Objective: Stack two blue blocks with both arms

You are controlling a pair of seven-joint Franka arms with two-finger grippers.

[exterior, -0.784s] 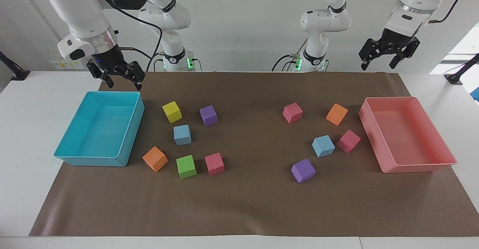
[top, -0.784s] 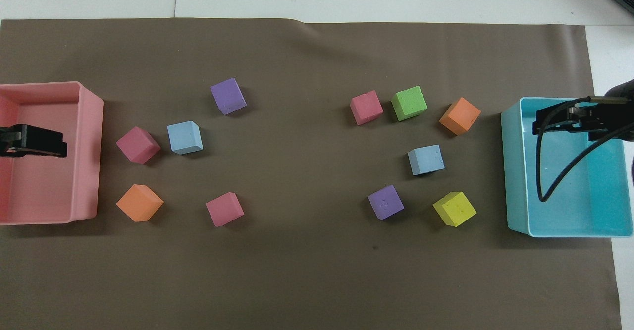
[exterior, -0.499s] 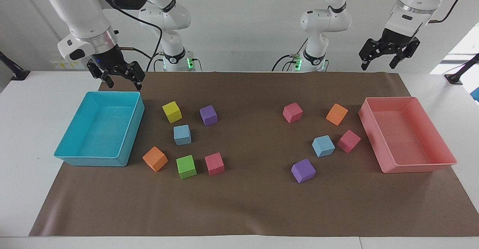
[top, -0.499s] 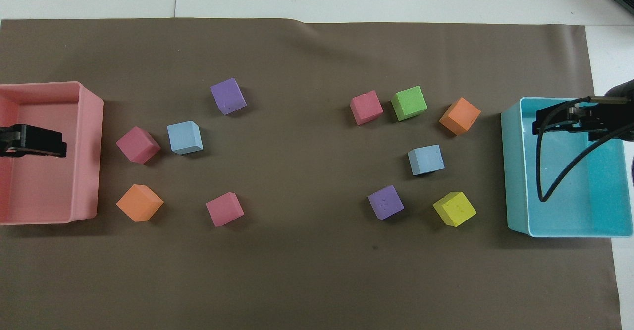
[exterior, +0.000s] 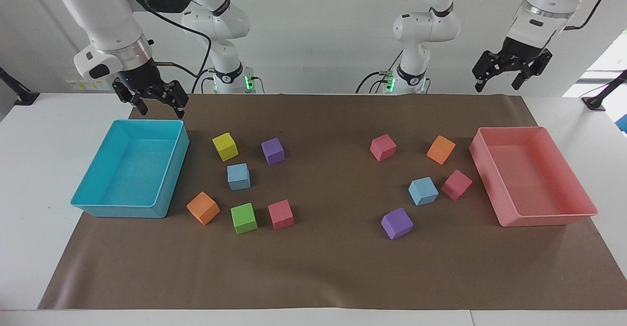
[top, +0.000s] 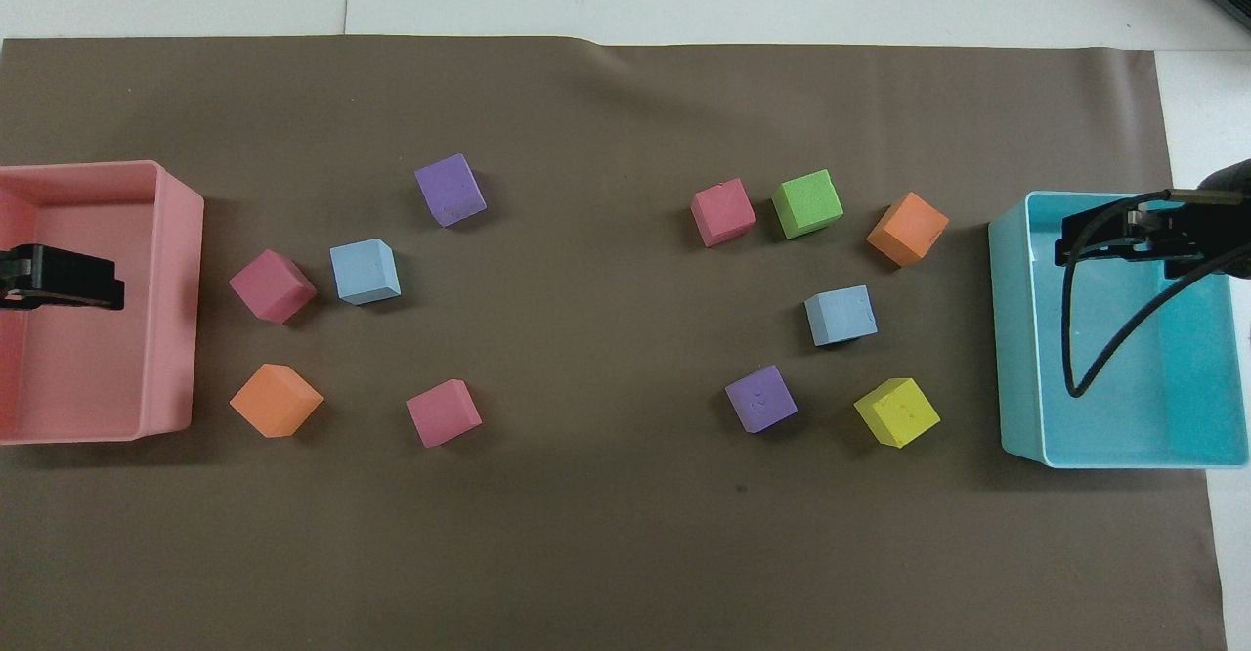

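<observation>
- The brown paper mat (exterior: 323, 267) covers the table, with a large turquoise plastic tray (exterior: 172, 172) at the right arm's end and a large pink plastic tray (exterior: 543, 216) at the left arm's end.
- The right gripper (exterior: 157, 106) hangs in the air over the turquoise tray, its fingers spread wide and holding nothing.
- The left gripper (exterior: 507, 77) hangs high over the pink tray, also with fingers apart and empty.
- One light-blue foam cube (exterior: 238, 176) lies on the mat near the turquoise tray, between a yellow foam cube (exterior: 225, 146) and a green foam cube (exterior: 244, 218).
- The other light-blue foam cube (exterior: 423, 191) lies near the pink tray, just beside a pink foam cube (exterior: 456, 184); I cannot tell if they touch.
- Both blue cubes are well apart from each other and no stacking is begun, so I judge the task is at its very start.
- The next move probably calls for each arm to come down over the blue cube at its own end and close on it.
- The left gripper should take care, because the pink cube leaves little room for a finger.
</observation>
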